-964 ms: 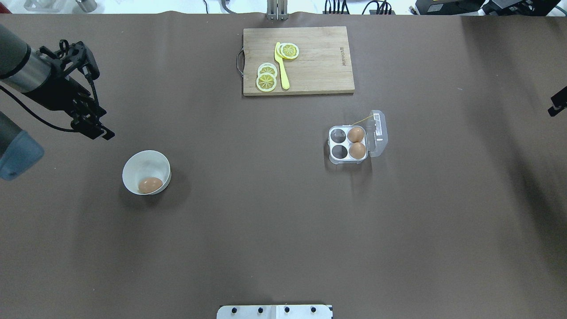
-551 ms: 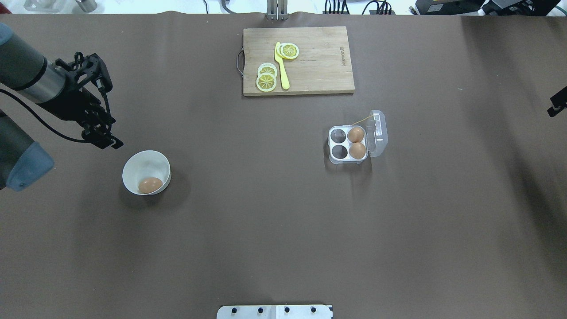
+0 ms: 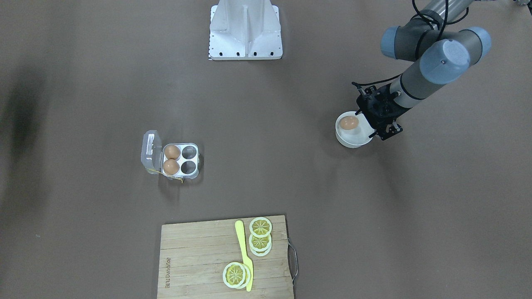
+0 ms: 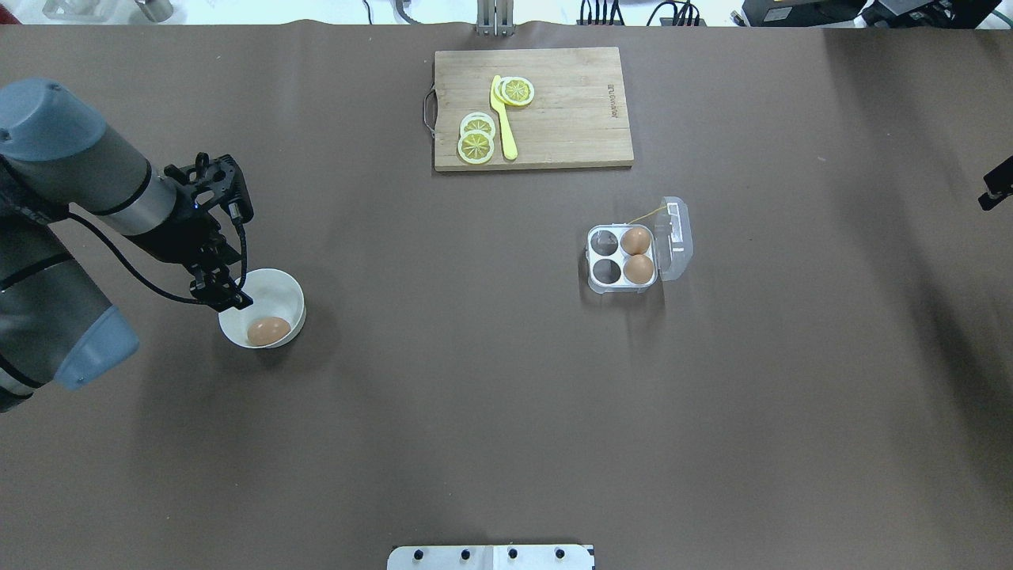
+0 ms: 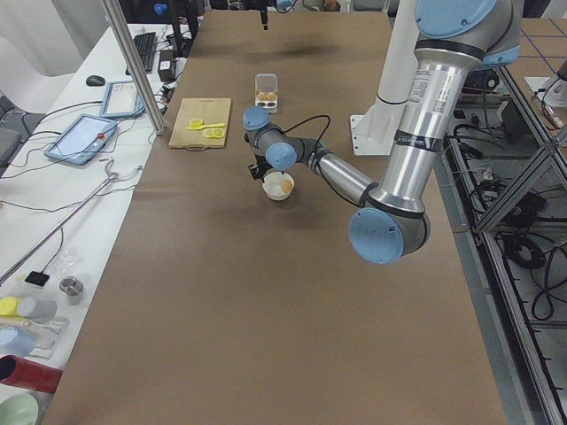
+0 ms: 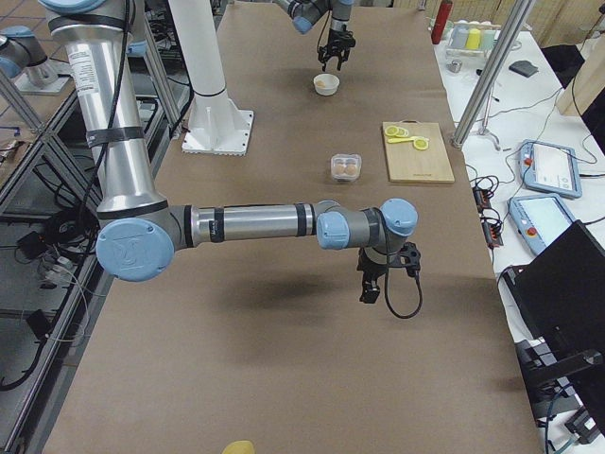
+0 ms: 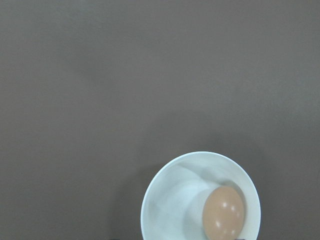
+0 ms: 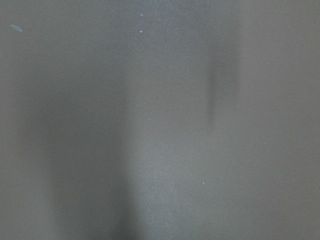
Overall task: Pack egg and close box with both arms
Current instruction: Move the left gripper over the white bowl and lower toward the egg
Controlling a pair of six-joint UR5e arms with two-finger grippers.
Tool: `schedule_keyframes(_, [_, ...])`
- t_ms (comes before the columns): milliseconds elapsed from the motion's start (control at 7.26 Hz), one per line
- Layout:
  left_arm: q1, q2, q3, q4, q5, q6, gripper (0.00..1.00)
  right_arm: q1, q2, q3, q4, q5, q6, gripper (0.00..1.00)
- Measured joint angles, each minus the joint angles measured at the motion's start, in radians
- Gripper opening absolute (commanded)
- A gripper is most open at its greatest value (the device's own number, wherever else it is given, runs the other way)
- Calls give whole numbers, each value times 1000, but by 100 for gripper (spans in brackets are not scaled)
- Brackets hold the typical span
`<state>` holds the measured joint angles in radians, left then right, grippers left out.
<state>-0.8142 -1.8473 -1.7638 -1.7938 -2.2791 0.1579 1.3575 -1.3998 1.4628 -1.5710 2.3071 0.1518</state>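
One brown egg [image 4: 268, 330] lies in a round white bowl [image 4: 278, 283] at the table's left; both also show in the left wrist view, the egg [image 7: 223, 212] in the bowl [image 7: 165, 200]. My left gripper [image 4: 229, 294] hangs over the bowl's far-left rim, open and empty; it also shows in the front-facing view [image 3: 387, 132]. The clear box [image 4: 592, 273] stands open at centre right, lid [image 4: 677, 237] folded right, with two eggs [image 4: 635, 240] [image 4: 639, 269] in its right cups and two left cups empty. My right gripper [image 4: 995, 190] barely shows at the right edge; it is open and empty.
A wooden cutting board [image 4: 570, 111] with lemon slices [image 4: 476, 146] and a yellow knife [image 4: 503, 119] lies at the back centre. The white metal stand [image 4: 491, 556] is at the near edge. My right arm [image 6: 255, 222] stretches low over the table's right end.
My left arm swung right and nearer; its gripper went from back-left of the bowl to over the bowl's rim. The egg, the box and the right gripper have not moved.
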Motion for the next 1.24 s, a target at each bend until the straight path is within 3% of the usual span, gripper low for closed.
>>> schedule_keyframes(1240, [58, -16, 36, 1, 73, -1, 82, 0, -7, -11, 6, 12, 0, 100])
